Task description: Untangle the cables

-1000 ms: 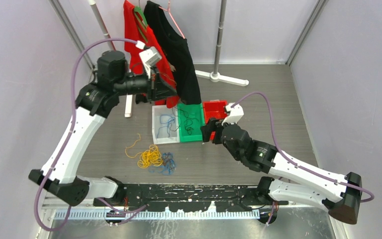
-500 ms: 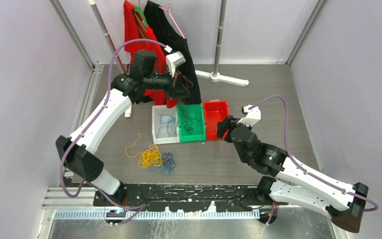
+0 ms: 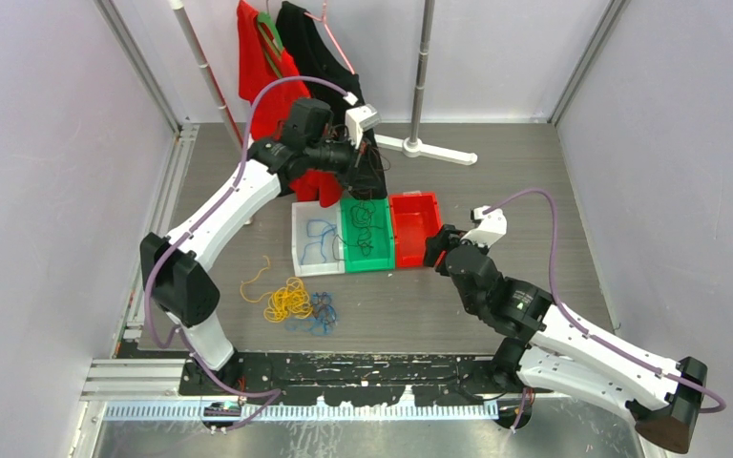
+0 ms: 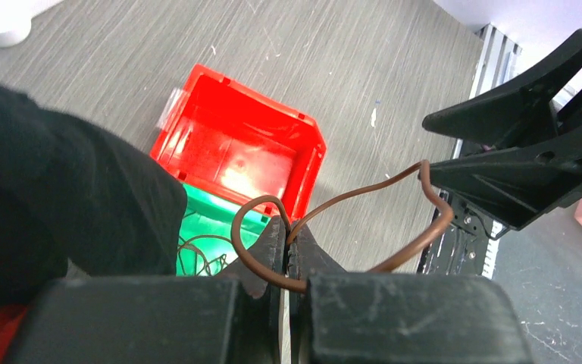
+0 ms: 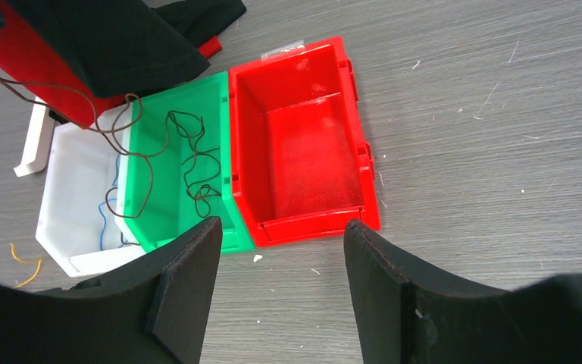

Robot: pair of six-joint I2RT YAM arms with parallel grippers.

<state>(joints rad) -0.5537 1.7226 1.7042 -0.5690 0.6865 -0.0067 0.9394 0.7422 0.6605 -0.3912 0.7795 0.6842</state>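
A tangle of yellow-orange cables and blue cables lies on the floor in front of the bins. My left gripper hangs high over the green bin, shut on a thin brown cable that loops out of its tips. This cable trails down into the green bin, where more dark cable lies coiled. A blue cable rests in the white bin. My right gripper is open and holds nothing, just right of the red bin's front corner.
The red bin is bare inside. Red clothes and black clothes hang from a rack behind the bins, and the black cloth hangs close to my left gripper. The rack's white foot is at the back.
My left arm has swung right with the brown cable, from behind the white bin to over the green one. The right gripper has pulled back right and narrowed a little.
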